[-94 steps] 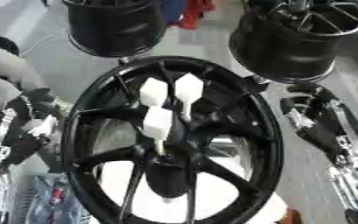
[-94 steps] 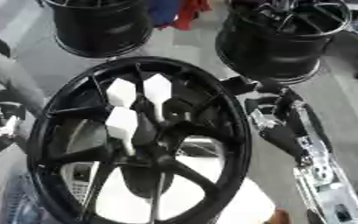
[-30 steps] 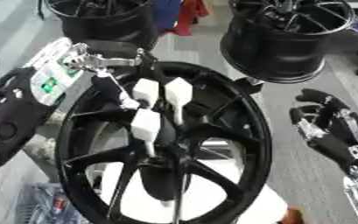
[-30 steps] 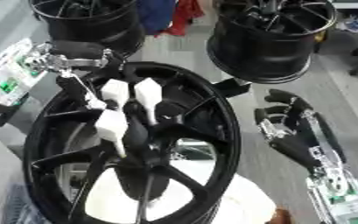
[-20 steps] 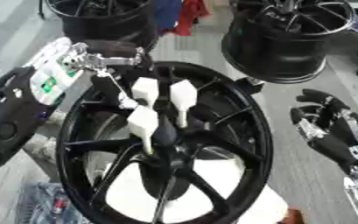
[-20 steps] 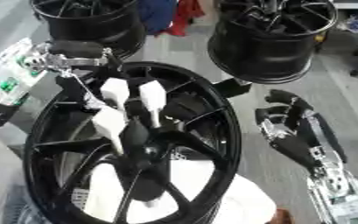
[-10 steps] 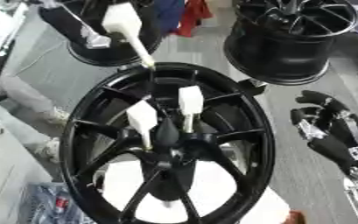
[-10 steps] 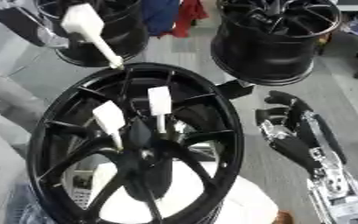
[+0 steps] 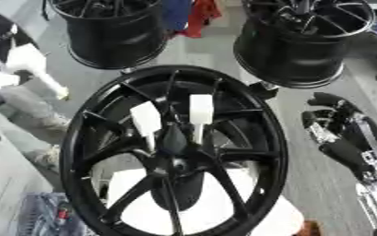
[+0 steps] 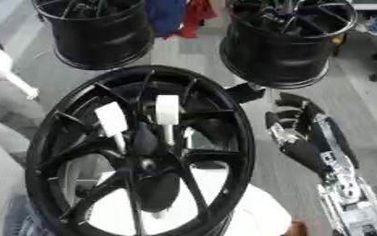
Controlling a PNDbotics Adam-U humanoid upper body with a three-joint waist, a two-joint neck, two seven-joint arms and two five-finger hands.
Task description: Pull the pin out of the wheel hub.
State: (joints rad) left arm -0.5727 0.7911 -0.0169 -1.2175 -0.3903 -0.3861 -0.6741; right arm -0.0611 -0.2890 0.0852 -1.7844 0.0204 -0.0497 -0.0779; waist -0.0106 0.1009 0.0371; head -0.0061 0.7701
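I hold one pin [image 9: 36, 69], apparently in my blurred left hand [image 9: 2, 55], two remain in the hub [image 9: 175, 152]; right hand [image 10: 300, 138] idle, open; next, grasp another.

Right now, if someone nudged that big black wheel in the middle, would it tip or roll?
The wheel hub looks rigid, probably metal, and heavy. It seems to lie flat on a white support, so rolling looks unlikely. Its two white pins stand upright and would likely shift first.

no legible text, no labels, no brands, no numbers anywhere
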